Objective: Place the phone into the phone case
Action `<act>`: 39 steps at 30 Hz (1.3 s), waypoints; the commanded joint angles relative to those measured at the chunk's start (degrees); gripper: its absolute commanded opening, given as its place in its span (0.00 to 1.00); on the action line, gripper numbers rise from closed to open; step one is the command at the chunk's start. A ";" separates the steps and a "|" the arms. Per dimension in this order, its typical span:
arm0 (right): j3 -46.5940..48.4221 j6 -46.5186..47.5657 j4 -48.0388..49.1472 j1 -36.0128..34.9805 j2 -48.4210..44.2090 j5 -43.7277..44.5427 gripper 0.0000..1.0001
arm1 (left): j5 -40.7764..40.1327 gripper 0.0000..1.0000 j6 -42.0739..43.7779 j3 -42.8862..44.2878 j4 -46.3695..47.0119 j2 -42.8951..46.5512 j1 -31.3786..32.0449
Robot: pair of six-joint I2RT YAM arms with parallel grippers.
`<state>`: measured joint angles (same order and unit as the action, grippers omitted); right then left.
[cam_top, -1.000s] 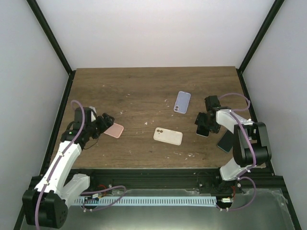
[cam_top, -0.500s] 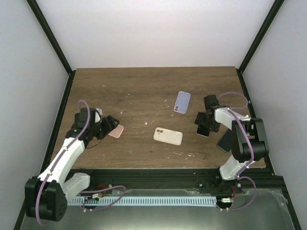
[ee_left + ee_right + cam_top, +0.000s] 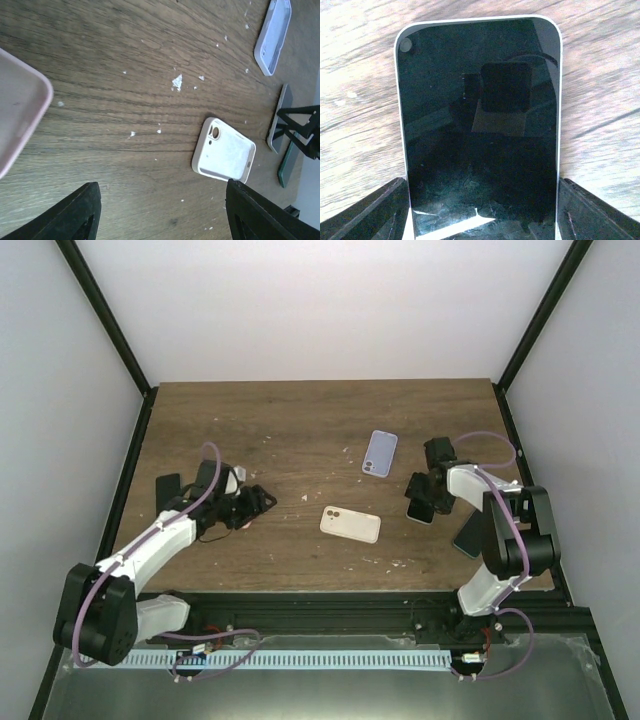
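**Black glass phone between the right gripper's fingers**

Black, glossy and screen-up, the phone (image 3: 480, 115) has a thin pale rim, rounded corners and 1 small lens dot in a corner of the end away from the wrist. Its glass mirrors the wrist camera. It sits on the right side of the table (image 3: 300, 420), to the near right of the lilac case (image 3: 380, 453). Its long axis runs roughly near to far, with the near end leaning a little left, in line with the right gripper (image 3: 481, 212). That gripper's 2 fingers (image 3: 380, 210) lie along the phone's long edges; whether they squeeze it or only touch it cannot be told.

The left gripper (image 3: 161, 190) hangs over the left of the table, fingers spread, with only bare wood between them. The pink case (image 3: 20, 115) lies just outside them. A cream case (image 3: 223, 156) rests mid-table, hollow side up, well apart from the phone. A dark 2nd phone (image 3: 468, 536) lies at the right edge.

Brown wood flecked with white makes the tabletop. Plain white walls (image 3: 320, 310) and black posts (image 3: 105, 312) enclose it.
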<state>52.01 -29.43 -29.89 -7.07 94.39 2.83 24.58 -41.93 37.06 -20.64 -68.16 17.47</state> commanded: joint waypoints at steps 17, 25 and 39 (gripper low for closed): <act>-6.18 -13.02 -0.82 -2.92 -11.28 -15.68 0.71 | 4.46 0.65 1.54 4.33 26.18 -14.64 9.09; -8.69 -12.58 -1.47 -5.31 -16.86 -15.14 0.69 | 10.35 0.64 1.16 16.96 32.68 -34.62 13.41; -5.39 -6.23 -2.86 -6.60 -12.22 -3.16 0.99 | 15.52 0.59 1.00 16.12 35.48 -46.27 15.80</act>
<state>42.41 -37.85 -31.53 -13.32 80.31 -5.76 36.71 -40.32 57.23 12.40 -113.40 31.90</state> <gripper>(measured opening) 0.937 0.594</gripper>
